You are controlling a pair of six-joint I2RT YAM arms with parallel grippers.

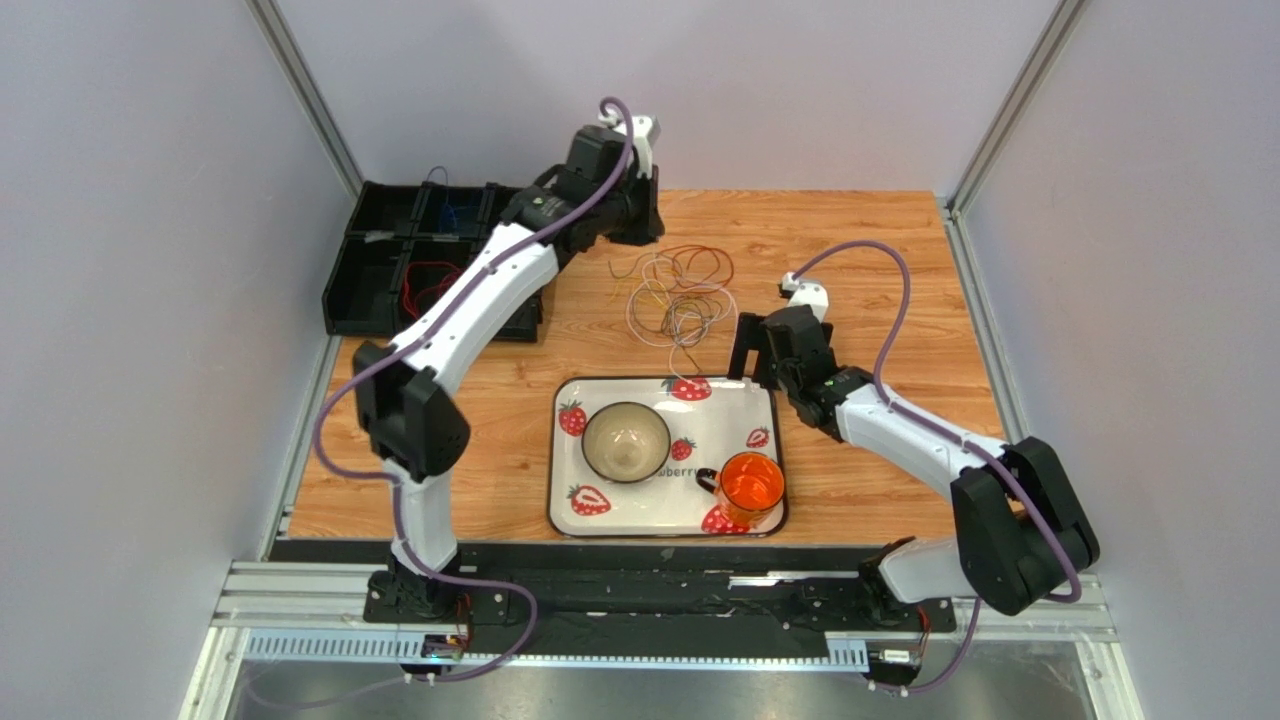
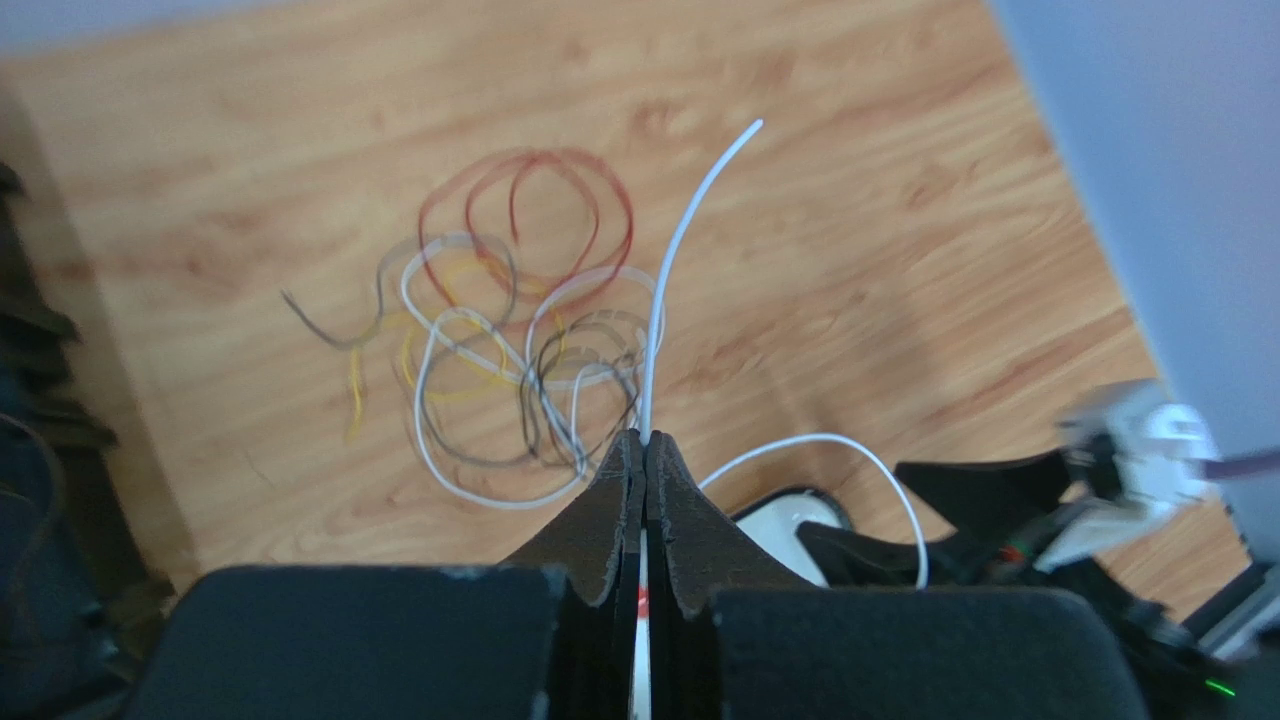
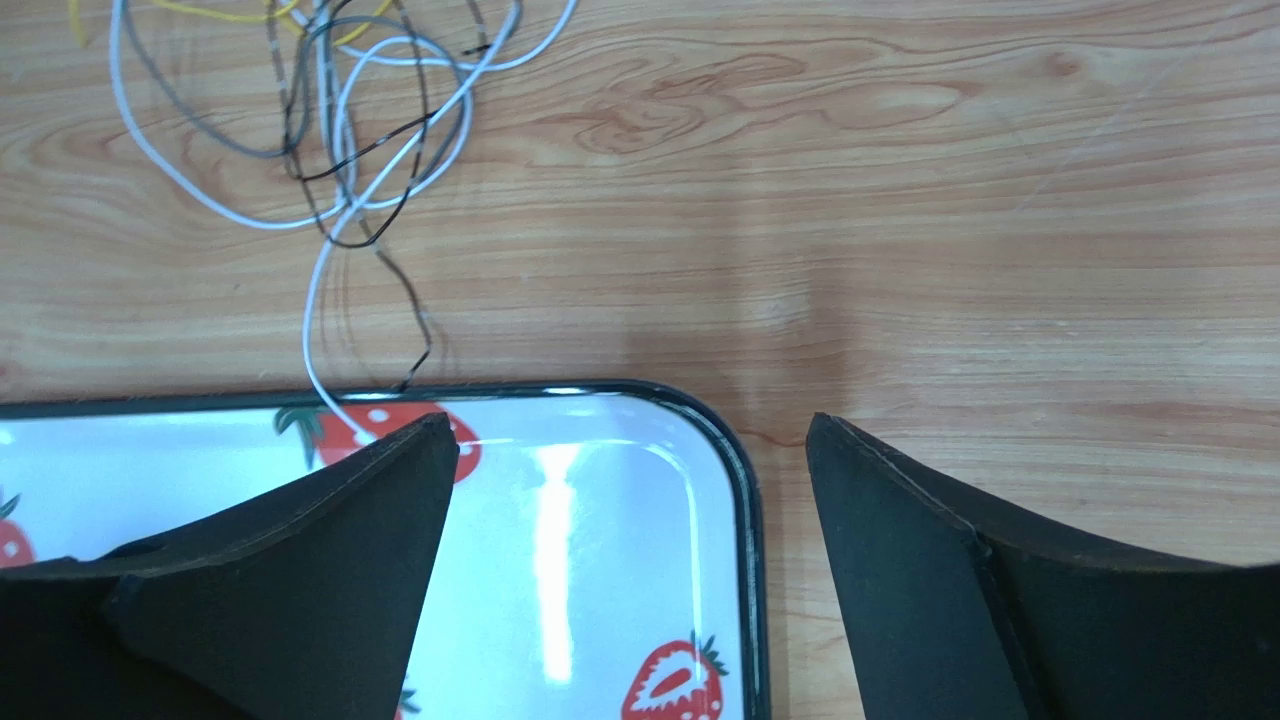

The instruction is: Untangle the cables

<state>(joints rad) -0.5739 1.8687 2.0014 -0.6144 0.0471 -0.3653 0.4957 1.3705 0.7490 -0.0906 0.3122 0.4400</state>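
The cables (image 1: 684,293) lie in a loose tangle of red, white, yellow and dark loops on the wooden table, just beyond the tray. My left gripper (image 1: 639,225) hovers at the tangle's far left side. In the left wrist view it (image 2: 645,440) is shut on a white cable (image 2: 676,255) that rises out of the jaws, with the tangle (image 2: 511,330) lying beyond. My right gripper (image 1: 745,351) is open and empty at the tray's far right corner. In the right wrist view it (image 3: 631,428) straddles the tray's rim, with the cables (image 3: 353,135) at the upper left.
A strawberry-print tray (image 1: 559,450) holds a bowl (image 1: 625,440) and an orange cup (image 1: 750,486); its rim (image 3: 736,480) lies between my right fingers. Black bins (image 1: 406,255) stand at the back left. White walls enclose the table.
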